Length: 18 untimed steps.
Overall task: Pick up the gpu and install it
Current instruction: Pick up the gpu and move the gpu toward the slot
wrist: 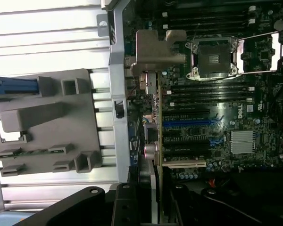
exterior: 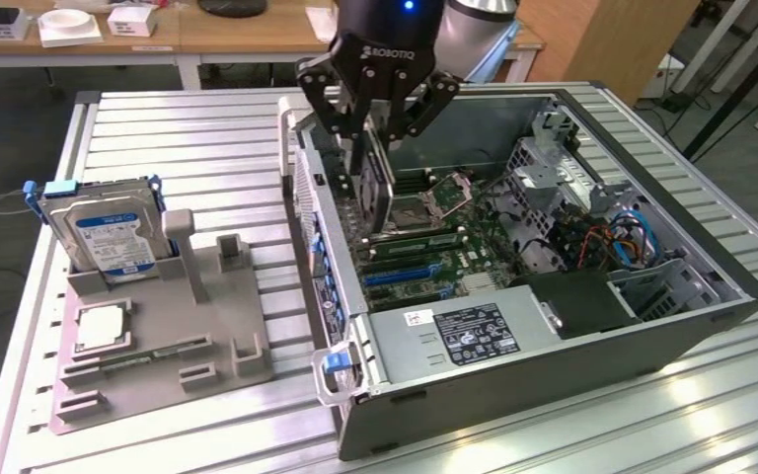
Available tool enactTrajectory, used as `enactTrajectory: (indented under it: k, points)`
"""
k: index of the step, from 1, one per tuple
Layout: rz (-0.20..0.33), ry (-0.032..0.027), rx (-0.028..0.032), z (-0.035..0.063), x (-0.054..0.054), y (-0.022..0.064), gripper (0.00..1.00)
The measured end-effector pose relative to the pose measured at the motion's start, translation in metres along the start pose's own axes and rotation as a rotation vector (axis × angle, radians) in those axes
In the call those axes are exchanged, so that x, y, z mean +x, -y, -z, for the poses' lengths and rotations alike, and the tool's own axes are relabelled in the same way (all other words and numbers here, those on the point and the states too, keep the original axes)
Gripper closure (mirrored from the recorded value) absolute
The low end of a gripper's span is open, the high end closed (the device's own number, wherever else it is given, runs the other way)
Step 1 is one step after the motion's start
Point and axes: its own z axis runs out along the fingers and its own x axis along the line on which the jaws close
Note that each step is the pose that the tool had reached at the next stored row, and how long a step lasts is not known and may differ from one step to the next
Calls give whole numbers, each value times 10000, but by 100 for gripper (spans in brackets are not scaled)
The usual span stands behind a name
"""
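Pincer (exterior: 376, 138) grips thin flat gpu (exterior: 378, 197) edgewise above green motherboard (exterior: 469, 265).

A hard drive (exterior: 106, 229) is standing upright in a grey fixture (exterior: 221, 331) at the exterior view's left, a processor (exterior: 100, 326) is lying nearer on it, and an open computer case (exterior: 511, 395) is sitting to its right.

- Ext. cam: high, tilted down, mid-range; sees worktop (exterior: 169, 138) and whole computer case (exterior: 551, 385).
- Wrist cam: close, looks past hand (wrist: 154, 212) into case; both share motherboard (exterior: 418, 262).
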Motion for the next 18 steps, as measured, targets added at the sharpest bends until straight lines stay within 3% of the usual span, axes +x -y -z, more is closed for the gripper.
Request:
enactTrajectory:
  k: [7, 18]
  points:
    - [-37, -12, 46, 14, -191, -19, 71]
    - [-34, -25, 49, 31, -459, -46, 71]
